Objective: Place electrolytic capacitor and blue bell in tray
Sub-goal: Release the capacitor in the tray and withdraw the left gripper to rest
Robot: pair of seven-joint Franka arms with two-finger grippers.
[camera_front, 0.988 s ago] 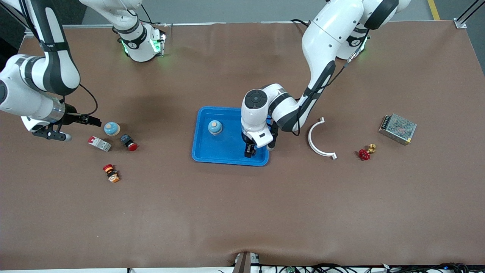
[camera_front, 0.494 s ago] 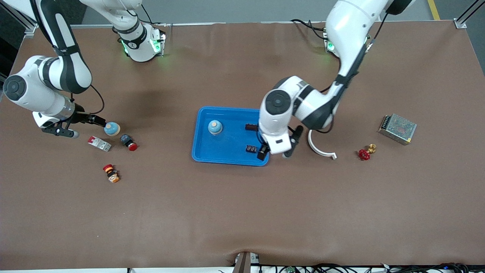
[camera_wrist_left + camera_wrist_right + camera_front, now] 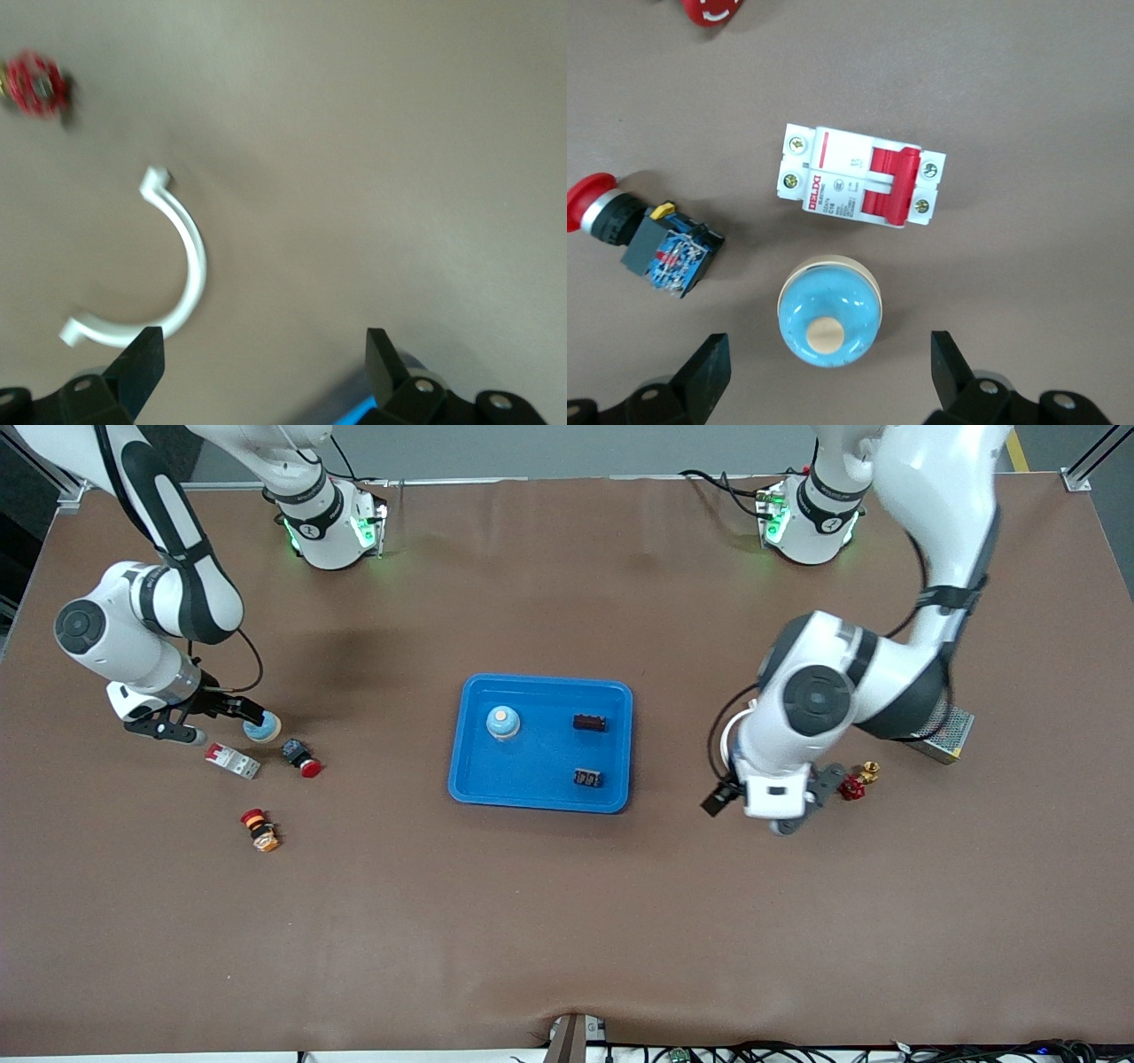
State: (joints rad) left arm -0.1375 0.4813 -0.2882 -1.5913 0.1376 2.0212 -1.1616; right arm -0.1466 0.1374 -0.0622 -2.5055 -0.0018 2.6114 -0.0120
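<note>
The blue tray (image 3: 541, 742) sits in the middle of the brown desk (image 3: 567, 921). One blue bell (image 3: 503, 723) stands inside it. Two small dark parts also lie in the tray, one (image 3: 589, 723) farther from the front camera and one (image 3: 586, 778) nearer to it. I cannot tell if they are the capacitors.

A second blue bell (image 3: 829, 321) stands on the desk toward the right arm's end. The right gripper (image 3: 830, 372) hangs just above this bell with its fingers spread wide, one on each side, and they are not touching it. Just beside the bell are a white and red switch box (image 3: 863, 176) and a red push button (image 3: 640, 235). Another red and orange button (image 3: 260, 830) lies nearer to the front camera.

The left gripper (image 3: 264, 363) is up in the air over bare desk beside a white curved piece (image 3: 151, 270). Its fingers are spread apart and hold nothing. A small red valve (image 3: 851, 786) and a silver mesh box (image 3: 941, 740) lie toward the left arm's end.
</note>
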